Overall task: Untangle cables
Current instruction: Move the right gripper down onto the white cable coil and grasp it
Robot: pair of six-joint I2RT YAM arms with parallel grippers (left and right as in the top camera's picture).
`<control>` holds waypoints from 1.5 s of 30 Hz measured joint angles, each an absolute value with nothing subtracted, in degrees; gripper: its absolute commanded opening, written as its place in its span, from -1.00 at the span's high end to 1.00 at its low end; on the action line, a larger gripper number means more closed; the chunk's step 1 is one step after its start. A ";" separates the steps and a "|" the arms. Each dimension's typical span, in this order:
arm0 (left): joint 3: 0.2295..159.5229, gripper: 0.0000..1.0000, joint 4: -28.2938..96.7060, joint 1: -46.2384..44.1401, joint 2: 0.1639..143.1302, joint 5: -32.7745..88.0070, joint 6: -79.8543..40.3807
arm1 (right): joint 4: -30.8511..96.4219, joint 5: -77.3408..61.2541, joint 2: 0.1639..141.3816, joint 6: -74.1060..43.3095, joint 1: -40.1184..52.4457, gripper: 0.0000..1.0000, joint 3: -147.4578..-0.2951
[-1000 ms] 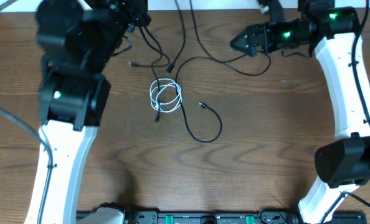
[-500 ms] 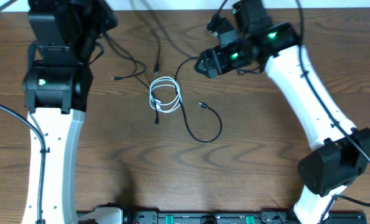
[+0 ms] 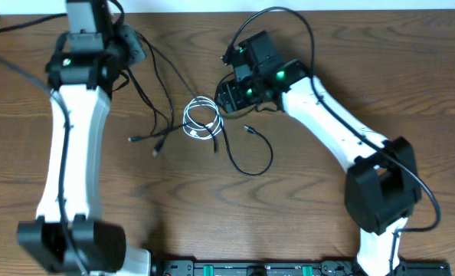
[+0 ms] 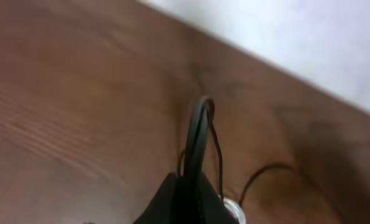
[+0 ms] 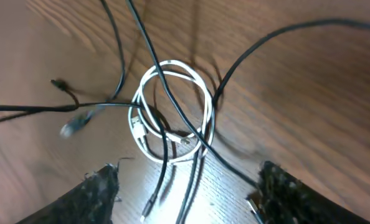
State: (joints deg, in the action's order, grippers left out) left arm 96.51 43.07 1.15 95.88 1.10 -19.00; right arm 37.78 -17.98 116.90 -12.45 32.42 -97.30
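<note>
L arm is stretched to the far-left corner of the table (image 3: 327,222). The left fingers (image 4: 186,198) are pinched tight on the black cables (image 3: 152,92); in the L wrist view a thin dark arc stands straight up out of the tips. From that grip the strands hang down through the air twd the centre. Their plug ends (image 3: 132,139) rest just left of the white cable (image 3: 203,119).

The white cable sits near the table ctr as a small round coil of a few turns, lying flat. R wrist view shows black strands crossing the coil, one running diagonally across it. Can't tell whether they lie on top or thread through.

The right fingers (image 3: 226,96) hang just above the coil's upper-right edge, spread wide w/ nothing held. In the R wrist view the two dark tips sit at the bottom corners, w/ the coil ahead and btwn them, not touched.

A looped black cable (image 3: 267,159) leaves the coil's right side and swings down in a U. It comes back up to a small plug, near the coil on its right.
</note>
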 measured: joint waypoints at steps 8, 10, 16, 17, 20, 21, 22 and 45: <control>96.51 0.86 46.11 1.61 99.70 1.13 -18.96 | 34.39 -16.53 122.65 -18.17 34.37 -0.22 -97.25; 96.51 0.85 47.53 1.89 99.68 1.10 -18.83 | 32.71 -16.16 123.79 -19.11 34.79 -0.16 -97.08; 96.51 0.86 55.44 2.20 99.68 1.10 -18.15 | 27.09 -13.98 125.58 -21.10 35.27 0.04 -96.99; 96.51 0.85 57.14 2.20 99.68 1.10 -17.87 | 26.22 -13.72 125.86 -21.21 35.29 0.07 -96.99; 96.51 0.86 60.40 2.20 99.68 1.10 -16.86 | 24.38 -13.23 127.04 -21.50 35.29 0.11 -96.99; 96.51 0.86 61.49 2.20 99.68 0.97 -16.58 | 23.70 -13.08 127.72 -21.47 35.27 0.12 -96.99; 96.51 0.86 62.33 2.20 99.68 0.73 -16.36 | 23.24 -13.04 128.09 -21.34 35.27 0.12 -96.99; 95.44 0.85 71.57 3.29 99.68 -4.47 -15.55 | 12.51 -12.75 134.17 -10.85 36.73 0.26 -96.95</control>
